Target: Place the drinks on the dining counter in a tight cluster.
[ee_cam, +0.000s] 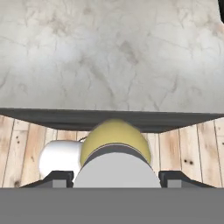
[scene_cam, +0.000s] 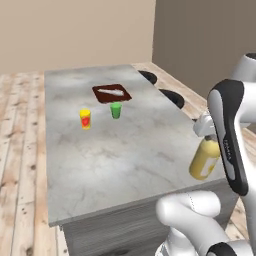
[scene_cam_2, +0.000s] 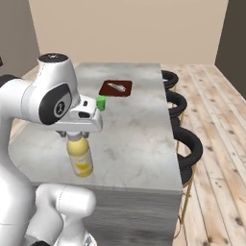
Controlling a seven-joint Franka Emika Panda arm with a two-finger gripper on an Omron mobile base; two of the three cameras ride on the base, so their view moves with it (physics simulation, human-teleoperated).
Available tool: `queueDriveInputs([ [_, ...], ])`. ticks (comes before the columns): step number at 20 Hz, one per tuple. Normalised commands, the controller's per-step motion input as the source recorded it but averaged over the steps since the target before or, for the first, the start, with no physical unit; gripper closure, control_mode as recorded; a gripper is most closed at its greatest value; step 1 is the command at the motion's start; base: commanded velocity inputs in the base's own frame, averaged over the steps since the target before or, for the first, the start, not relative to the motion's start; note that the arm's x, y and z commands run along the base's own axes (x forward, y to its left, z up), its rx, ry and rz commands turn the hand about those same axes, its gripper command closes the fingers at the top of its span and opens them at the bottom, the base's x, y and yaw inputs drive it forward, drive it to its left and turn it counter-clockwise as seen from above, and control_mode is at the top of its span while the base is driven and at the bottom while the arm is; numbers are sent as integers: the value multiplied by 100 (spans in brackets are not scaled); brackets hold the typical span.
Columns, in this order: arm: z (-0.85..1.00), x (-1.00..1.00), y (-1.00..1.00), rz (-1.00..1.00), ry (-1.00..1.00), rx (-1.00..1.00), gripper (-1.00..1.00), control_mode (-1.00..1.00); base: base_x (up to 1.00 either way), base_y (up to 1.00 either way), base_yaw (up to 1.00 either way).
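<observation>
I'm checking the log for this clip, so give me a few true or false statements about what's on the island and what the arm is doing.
1. The gripper holds the yellow bottle by its cap. True.
2. The green cup lies on its side. False: it stands upright.
3. The yellow cup stands on the board. False: it stands on the bare counter, nearer than the board.
4. Black stools line one side of the counter. True.
5. The bottle is near the counter's close edge. True.
</observation>
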Motion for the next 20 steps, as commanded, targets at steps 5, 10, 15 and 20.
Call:
queueDriveInputs([
  [5, 0, 0, 0, 0, 0, 0, 100, 100, 65, -4, 10],
  [10, 0, 0, 0, 0, 0, 0, 100, 100, 0, 0, 0],
  [15, 0, 0, 0, 0, 0, 0, 100, 100, 0, 0, 0],
  [20, 0, 59, 51, -1, 12, -1, 100, -100, 0, 0, 0],
])
